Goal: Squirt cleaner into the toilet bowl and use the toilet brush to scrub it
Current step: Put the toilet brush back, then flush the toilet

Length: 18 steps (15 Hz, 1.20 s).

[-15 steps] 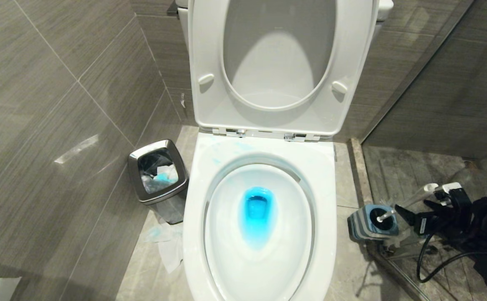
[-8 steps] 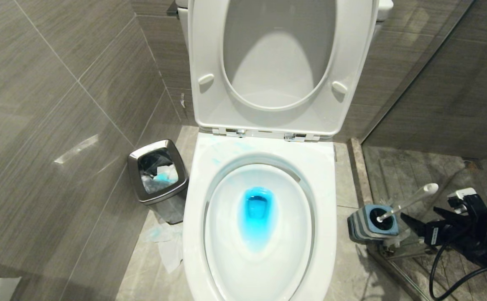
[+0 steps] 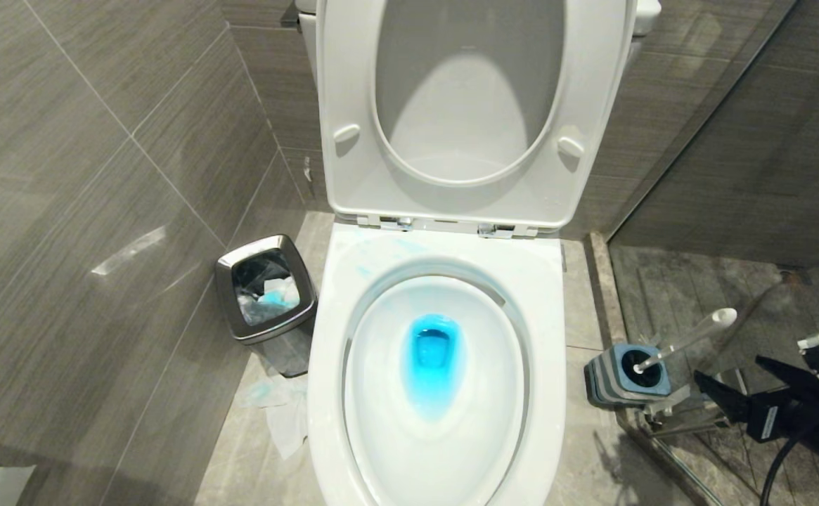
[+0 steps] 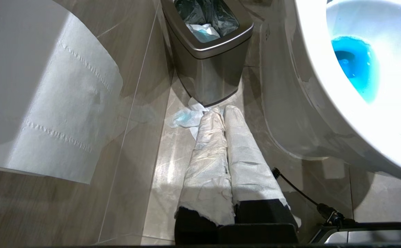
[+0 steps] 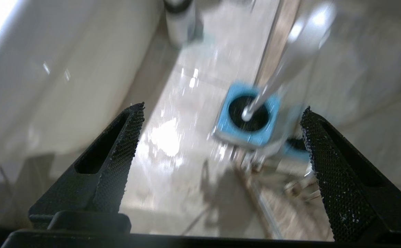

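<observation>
Room: grey wood-grain wall tiles (image 3: pixel 100 176), glossy beige stone floor (image 3: pixel 585 450), glass partition (image 3: pixel 732 176) behind the right gripper (image 3: pixel 729 376). Toilet bowl (image 3: pixel 543 316): white glazed ceramic, oval, seat and lid (image 3: pixel 353 105) raised upright; it lies well to the left of the right gripper. Cleaner (image 3: pixel 431 355): vivid blue pool in the bowl's sump, pale blue streaks on the rear rim. Square brushed-steel bin (image 3: pixel 230 295), black liner, crumpled white and blue-stained tissue inside; more tissue (image 3: pixel 279 414) on the floor at its base. Toilet brush (image 3: pixel 690 339): slim white handle, tilted, seated in a squarish grey-and-blue striped holder (image 3: pixel 602 383) with a blue top, just left of the right gripper and apart from it. Right gripper: black textured fingers (image 5: pixel 124 137) spread wide, nothing between them. Left gripper (image 4: pixel 221 112): cloth-wrapped fingers pressed together, low over the floor, pointing at the bin's base; toilet paper sheet (image 4: pixel 59 103) hangs beside it.
</observation>
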Available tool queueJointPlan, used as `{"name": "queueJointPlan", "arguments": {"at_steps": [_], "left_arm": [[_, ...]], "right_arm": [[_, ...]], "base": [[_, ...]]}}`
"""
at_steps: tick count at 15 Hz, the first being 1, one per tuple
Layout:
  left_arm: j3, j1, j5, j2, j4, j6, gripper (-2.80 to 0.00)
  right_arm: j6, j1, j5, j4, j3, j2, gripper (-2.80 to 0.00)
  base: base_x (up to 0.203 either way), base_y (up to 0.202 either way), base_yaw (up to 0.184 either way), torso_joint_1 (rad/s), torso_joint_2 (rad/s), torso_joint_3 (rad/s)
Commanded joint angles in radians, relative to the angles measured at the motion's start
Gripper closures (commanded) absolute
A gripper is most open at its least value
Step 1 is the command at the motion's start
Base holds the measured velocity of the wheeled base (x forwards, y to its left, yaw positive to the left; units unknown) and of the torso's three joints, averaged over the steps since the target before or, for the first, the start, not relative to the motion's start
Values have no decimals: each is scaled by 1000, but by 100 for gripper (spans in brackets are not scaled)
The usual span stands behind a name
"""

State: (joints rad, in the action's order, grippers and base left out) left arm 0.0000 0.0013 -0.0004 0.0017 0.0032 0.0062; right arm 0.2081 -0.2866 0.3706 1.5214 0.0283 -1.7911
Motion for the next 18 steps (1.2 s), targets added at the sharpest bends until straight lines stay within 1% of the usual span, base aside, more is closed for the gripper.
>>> {"name": "queueJointPlan", "arguments": {"at_steps": [1, 6, 7, 10, 14, 15, 16, 18], "left_arm": [[0, 0, 0, 0, 0, 0, 0], [0, 0, 0, 0, 0, 0, 0], [0, 0, 0, 0, 0, 0, 0], [0, 0, 0, 0, 0, 0, 0], [0, 0, 0, 0, 0, 0, 0], [0, 0, 0, 0, 0, 0, 0], [0, 0, 0, 0, 0, 0, 0], [0, 0, 0, 0, 0, 0, 0]], "right_arm": [[-3, 2, 6, 9, -23, 206, -280], [14, 22, 36, 9, -20, 392, -280], [15, 25, 42, 9, 1, 412, 0], [18, 26, 77, 9, 14, 465, 0], [30, 26, 81, 9, -21, 484, 0], [52, 26, 83, 9, -29, 481, 0], [91, 26, 83, 9, -30, 465, 0], [197, 25, 54, 9, -30, 431, 0]], "base": [[0, 0, 0, 0, 0, 0], [0, 0, 0, 0, 0, 0], [0, 0, 0, 0, 0, 0], [0, 0, 0, 0, 0, 0], [0, 0, 0, 0, 0, 0], [0, 0, 0, 0, 0, 0], [0, 0, 0, 0, 0, 0], [0, 0, 0, 0, 0, 0]]}}
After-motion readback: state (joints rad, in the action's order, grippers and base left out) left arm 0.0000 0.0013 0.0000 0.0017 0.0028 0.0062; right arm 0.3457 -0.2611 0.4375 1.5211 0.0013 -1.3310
